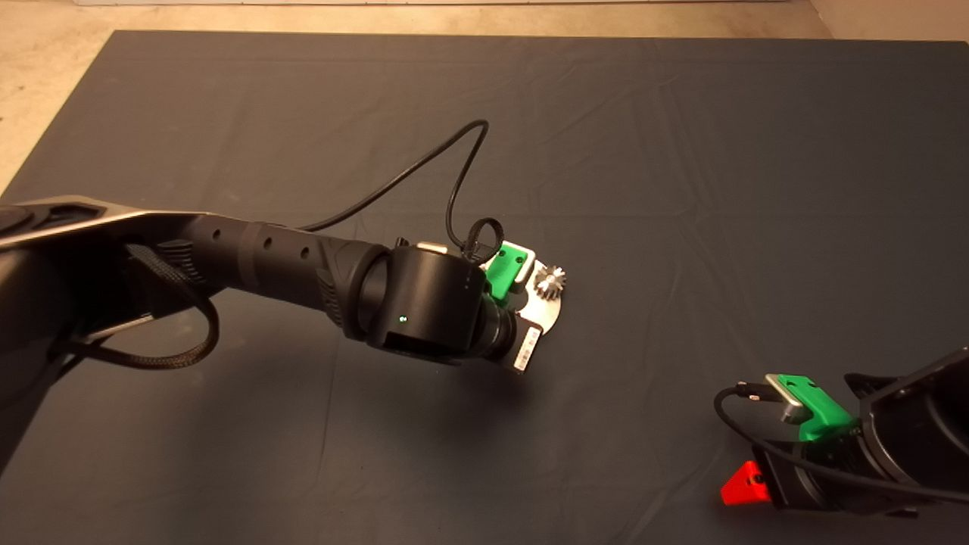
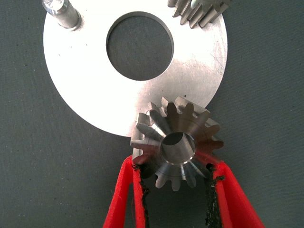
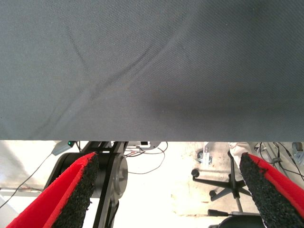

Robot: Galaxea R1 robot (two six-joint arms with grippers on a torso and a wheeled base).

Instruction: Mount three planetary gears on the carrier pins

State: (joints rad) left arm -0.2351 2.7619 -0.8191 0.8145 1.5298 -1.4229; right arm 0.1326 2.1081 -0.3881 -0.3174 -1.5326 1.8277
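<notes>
Left end effector point(image 2: 175, 187) grips a toothed steel gear point(image 2: 176, 142) at the polished disc point(image 2: 95, 90) rim — right end effector point(image 3: 166, 190) spread wide.

A silvery toothed planetary gear point(image 2: 176, 148) with a round centre bore was held at the edge of the flat shiny disc point(image 2: 95, 90), overlapping its rim and tilted slightly, with a red finger point(image 2: 124, 194) against each flank. A second gear point(image 2: 199, 12) sat on the disc near its opposite rim, only partly in view. One bare carrier pin point(image 2: 61, 13) stood upright beside the disc's large central hole.
</notes>
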